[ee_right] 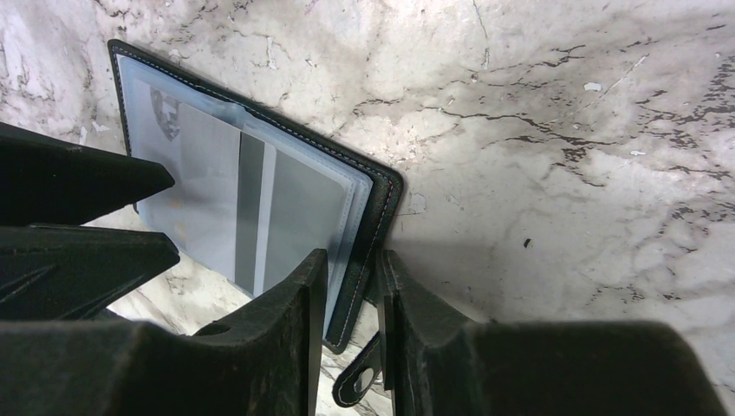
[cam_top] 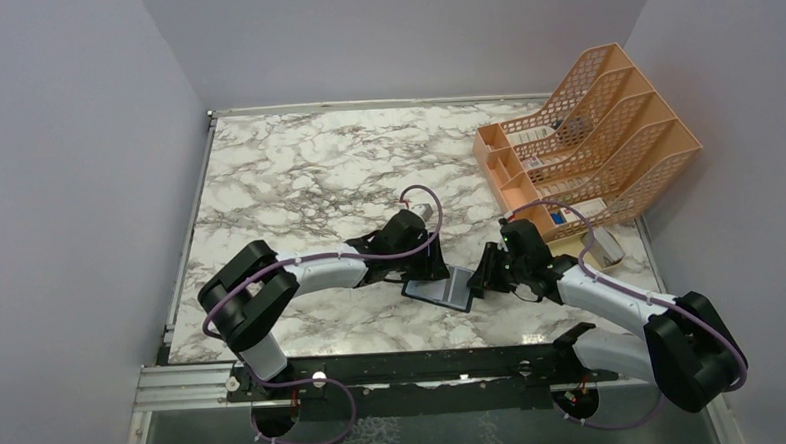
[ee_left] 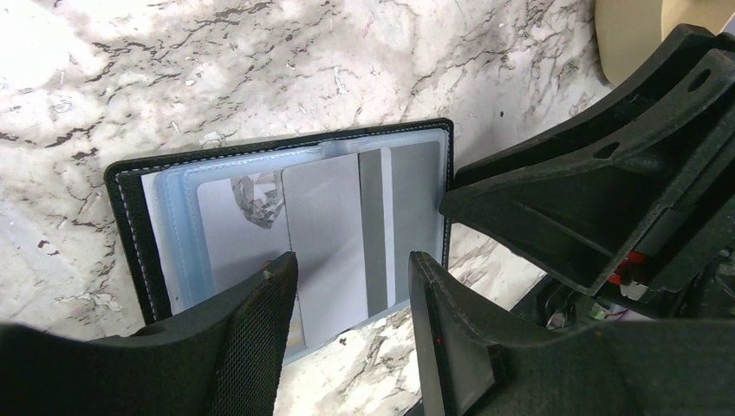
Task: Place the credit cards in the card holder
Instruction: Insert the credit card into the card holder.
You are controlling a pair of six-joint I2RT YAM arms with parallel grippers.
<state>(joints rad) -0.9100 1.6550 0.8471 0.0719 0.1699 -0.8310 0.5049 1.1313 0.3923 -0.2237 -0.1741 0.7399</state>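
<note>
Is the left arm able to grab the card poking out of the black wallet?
Probably yes. The left gripper is open, its fingers either side of the card where it pokes from the card holder, with nothing between. The right gripper is closing on the holder's edge.

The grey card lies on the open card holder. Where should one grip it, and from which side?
Grip the card across its long edges at the end facing the left hand, coming from that side. It lies flat on the sleeves of the card holder, so only the edges offer hold, and that end seems free.
</note>
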